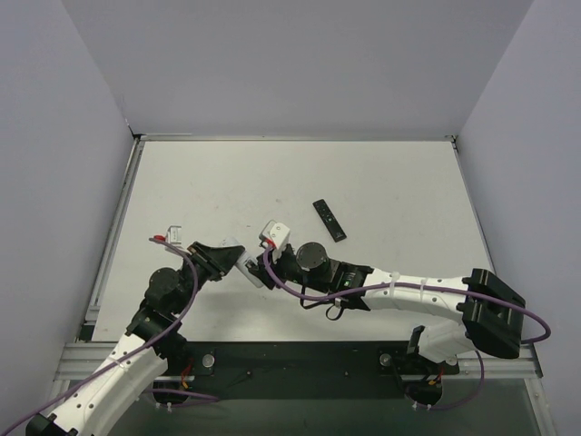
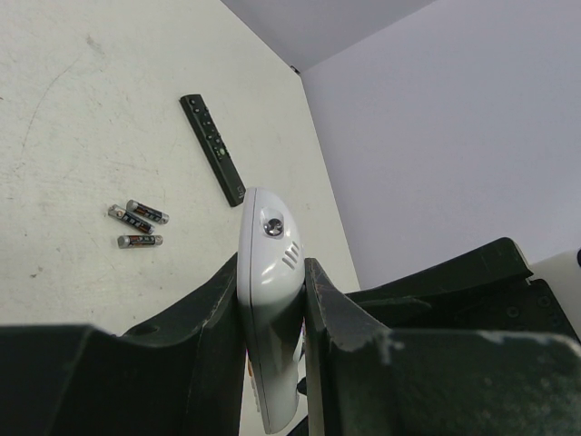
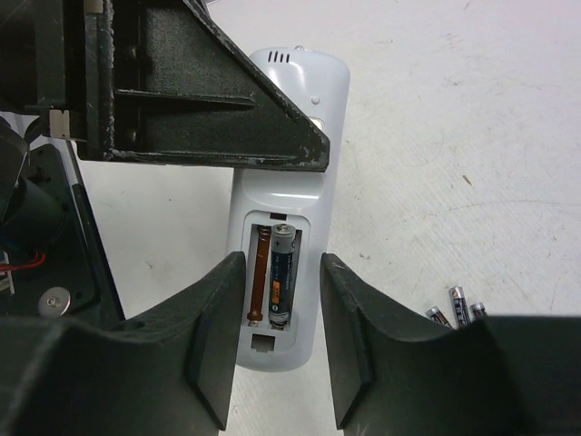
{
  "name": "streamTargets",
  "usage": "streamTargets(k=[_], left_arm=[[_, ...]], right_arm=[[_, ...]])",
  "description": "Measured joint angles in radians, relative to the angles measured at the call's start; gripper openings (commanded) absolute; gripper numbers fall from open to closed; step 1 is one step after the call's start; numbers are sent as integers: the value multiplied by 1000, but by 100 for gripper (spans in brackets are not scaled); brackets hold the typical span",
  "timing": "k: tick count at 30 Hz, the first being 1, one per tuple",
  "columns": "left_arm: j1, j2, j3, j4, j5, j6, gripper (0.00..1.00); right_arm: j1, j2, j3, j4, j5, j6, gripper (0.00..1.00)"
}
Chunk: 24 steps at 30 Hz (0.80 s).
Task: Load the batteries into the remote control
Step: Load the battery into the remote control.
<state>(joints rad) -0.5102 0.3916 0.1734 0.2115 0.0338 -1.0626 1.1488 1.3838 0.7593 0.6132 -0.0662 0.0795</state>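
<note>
Remote control (image 3: 290, 195): white, lifted off the table (image 1: 381, 182) and clamped through its thickness between the fingers of the left gripper (image 2: 270, 282). Its back faces the right gripper (image 3: 283, 300), presumably so that the open battery bay (image 3: 263, 341) can be reached while the body is steadied against pushing.

Left gripper: closed on the upper half of the remote control. Its dark finger crosses the back above the bay and leaves the bay itself uncovered.

Right gripper: fingers apart, one on either side of the bay, holding nothing. One battery (image 3: 280, 277) lies lengthwise in the slot directly between these fingers, touching neither finger. It appears seated, though its contact at the ends cannot be confirmed. The neighbouring slot shows a brownish-orange length. Whether this is a second battery or a fitting of the bay cannot be told.

Surroundings: three loose batteries (image 2: 138, 222) lie close together on the table, beyond the left fingertips and off to one side. They are also seen low beside the right gripper's outer finger. A slim black remote (image 2: 212, 150) lies further out past them, apart from the work.

Obstructions: nothing stands between the right fingers and the bay. The two grippers work very close together, so in my judgement the risk is contact between their fingers.
</note>
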Motion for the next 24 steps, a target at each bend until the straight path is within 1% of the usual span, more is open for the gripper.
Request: streamTargets(k=[2,3,5,8,12,16,18,21,24], left_arm=[[0,11,8,-5,5,0,0],[0,17,12,-5,8,0,0],[0,25,21,-8,16,1,0],[0,43,46,-18,32,10,0],[0,84,97,-32,69,37,0],[0,141,146,-32,127,65,0],[0,169,168,-35,160,79,0],[0,215,201,-38,215,98,0],[0,256,235,-39,269,117,0]], right_arm=[[0,-8,0,-13,1,-3,44],[-2,-16,0,-27,2,-6,45],[-2,-40,0,-58,2,-18,51],[-5,-101,0,-122,-4,-45,54],[-27,-187,16,-217,-55,-90,55],[-84,-267,36,-294,-142,-129,56],[-116,-303,40,-328,-190,-150,59],[-153,-339,46,-367,-261,-227,60],[-156,-364,46,-401,-322,-324,60]])
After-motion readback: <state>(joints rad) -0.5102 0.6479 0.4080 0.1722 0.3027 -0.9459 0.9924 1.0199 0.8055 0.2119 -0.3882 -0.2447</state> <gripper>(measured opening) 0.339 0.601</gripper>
